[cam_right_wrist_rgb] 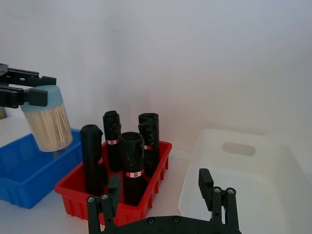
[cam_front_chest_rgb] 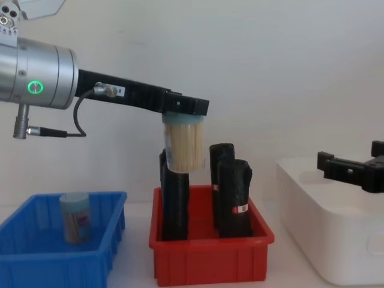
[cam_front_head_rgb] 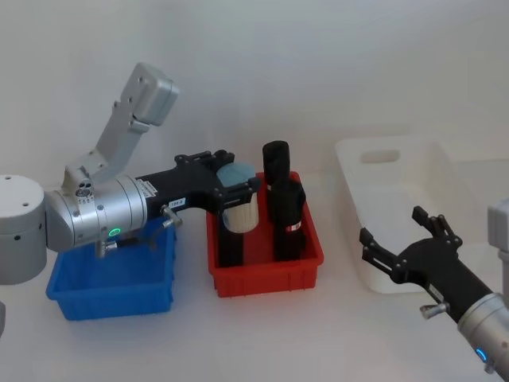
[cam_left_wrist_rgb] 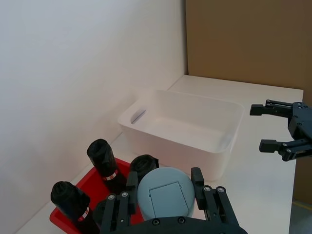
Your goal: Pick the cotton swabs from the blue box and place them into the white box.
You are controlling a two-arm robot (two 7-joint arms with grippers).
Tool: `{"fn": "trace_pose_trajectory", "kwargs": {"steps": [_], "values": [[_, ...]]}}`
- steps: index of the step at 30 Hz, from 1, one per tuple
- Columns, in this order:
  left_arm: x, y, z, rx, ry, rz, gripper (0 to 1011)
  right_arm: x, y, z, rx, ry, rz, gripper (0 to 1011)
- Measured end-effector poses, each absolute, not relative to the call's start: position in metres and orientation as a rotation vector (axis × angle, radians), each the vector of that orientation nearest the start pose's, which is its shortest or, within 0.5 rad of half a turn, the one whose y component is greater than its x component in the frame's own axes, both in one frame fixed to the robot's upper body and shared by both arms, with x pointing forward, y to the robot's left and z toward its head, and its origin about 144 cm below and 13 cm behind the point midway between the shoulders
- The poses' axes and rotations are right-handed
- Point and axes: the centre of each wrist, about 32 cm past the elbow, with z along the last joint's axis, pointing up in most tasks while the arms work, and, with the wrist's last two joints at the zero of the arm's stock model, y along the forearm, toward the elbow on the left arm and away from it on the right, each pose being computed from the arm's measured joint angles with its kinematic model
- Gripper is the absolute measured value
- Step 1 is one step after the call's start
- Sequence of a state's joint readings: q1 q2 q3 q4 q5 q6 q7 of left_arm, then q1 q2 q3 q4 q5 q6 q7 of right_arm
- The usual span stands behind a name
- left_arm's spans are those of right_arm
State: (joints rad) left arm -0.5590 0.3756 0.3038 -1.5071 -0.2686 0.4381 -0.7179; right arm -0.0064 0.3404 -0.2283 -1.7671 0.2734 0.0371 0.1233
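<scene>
Cotton swabs tub hangs under left gripper, clamped at cap

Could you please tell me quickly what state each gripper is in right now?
Left gripper: shut on a tub of cotton swabs, held above the red bin.
Right gripper: fingers open, empty, near the white box.
</scene>
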Motion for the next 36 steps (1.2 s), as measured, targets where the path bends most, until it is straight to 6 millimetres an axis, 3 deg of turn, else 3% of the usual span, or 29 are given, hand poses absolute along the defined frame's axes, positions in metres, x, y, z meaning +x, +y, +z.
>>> {"fn": "trace_pose_trajectory", "kwargs": {"steps": [14,36], "values": [[0.575,0.253,1.323,0.228,-0.061,0.65,669,0.458,-0.229,1.204,-0.017,-0.152,-1.002,1001],[0.575,0.252,1.324,0.229,-0.059,0.642,669,0.504,-0.2,1.221,-0.056,-0.23,-0.803,1001]]}}
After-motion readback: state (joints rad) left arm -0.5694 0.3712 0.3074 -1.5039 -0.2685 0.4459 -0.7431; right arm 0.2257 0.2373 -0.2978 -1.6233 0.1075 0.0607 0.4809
